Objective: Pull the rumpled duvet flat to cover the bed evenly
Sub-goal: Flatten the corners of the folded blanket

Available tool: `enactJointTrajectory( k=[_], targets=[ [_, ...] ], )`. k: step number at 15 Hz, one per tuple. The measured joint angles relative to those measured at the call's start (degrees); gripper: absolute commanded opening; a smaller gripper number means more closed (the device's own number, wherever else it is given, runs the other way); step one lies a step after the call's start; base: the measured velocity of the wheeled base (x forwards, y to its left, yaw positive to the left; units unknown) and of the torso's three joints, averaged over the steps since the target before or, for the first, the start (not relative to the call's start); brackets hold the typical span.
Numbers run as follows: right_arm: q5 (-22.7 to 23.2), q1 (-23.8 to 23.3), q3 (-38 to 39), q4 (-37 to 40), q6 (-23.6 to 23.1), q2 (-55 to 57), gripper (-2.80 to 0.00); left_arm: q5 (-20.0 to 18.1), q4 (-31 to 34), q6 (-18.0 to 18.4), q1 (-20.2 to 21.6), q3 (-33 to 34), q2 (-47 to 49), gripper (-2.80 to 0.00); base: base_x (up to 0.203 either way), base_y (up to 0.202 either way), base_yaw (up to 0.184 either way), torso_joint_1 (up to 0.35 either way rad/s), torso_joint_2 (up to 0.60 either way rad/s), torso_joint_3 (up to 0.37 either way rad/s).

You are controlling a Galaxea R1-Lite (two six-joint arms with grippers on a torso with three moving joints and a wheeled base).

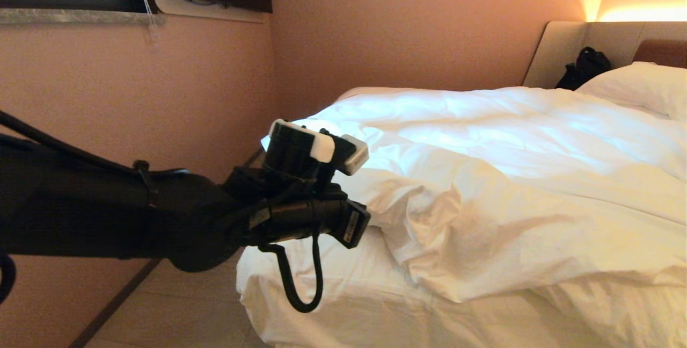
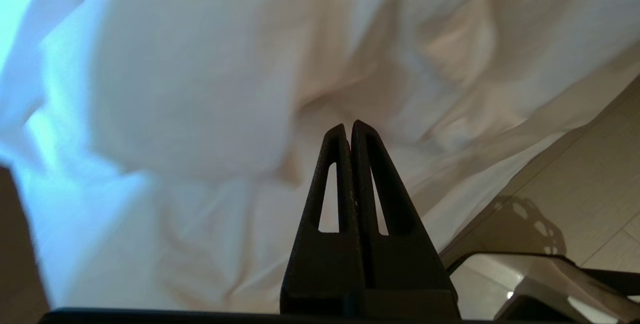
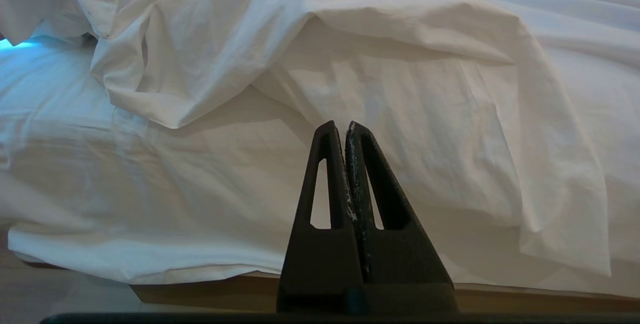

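Duvet (image 1: 510, 176) edge rumpled at bed (image 1: 300, 289) corner; left gripper (image 2: 350, 129) closed, seemingly empty.

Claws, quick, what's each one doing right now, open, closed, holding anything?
Left claw: closed, empty, pointed at the rumpled duvet.
Right claw: closed, empty, facing the side of the bed.

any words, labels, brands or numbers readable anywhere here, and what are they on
None can be read.
Small label on the left arm's wrist housing: printed marks too small and blurred to read.
Duvet, pillow, black bag by the headboard: no text visible.
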Motion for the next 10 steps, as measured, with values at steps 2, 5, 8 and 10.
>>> enactJointTrajectory(
  k=[2, 5, 8, 10],
  targets=[
    [0.0, 0.0, 0.0, 0.0, 0.0, 0.0, -2.8, 1.3, 0.0, 0.0, -2.1, -2.5, 2.2, -2.8, 0.0, 0.0, 0.0, 0.0, 0.0, 0.0],
    [0.0, 0.0, 0.0, 0.0, 0.0, 0.0, -2.8, 4.3, -0.1, 0.1, -4.2, -5.6, 5.5, 0.0, 0.0, 0.0, 0.0, 0.0, 0.0, 0.0],
    [0.0, 0.0, 0.0, 0.0, 0.0, 0.0, -2.8, 5.1, -3.8, 0.1, -5.2, -7.3, 8.5, 0.0, 0.0, 0.0, 0.0, 0.0, 0.0, 0.0],
    [0.0, 0.0, 0.0, 0.0, 0.0, 0.0, -2.8, 7.8, -8.3, 0.0, -5.5, -7.6, 10.8, 0.0, 0.0, 0.0, 0.0, 0.0, 0.0, 0.0]
  ],
)
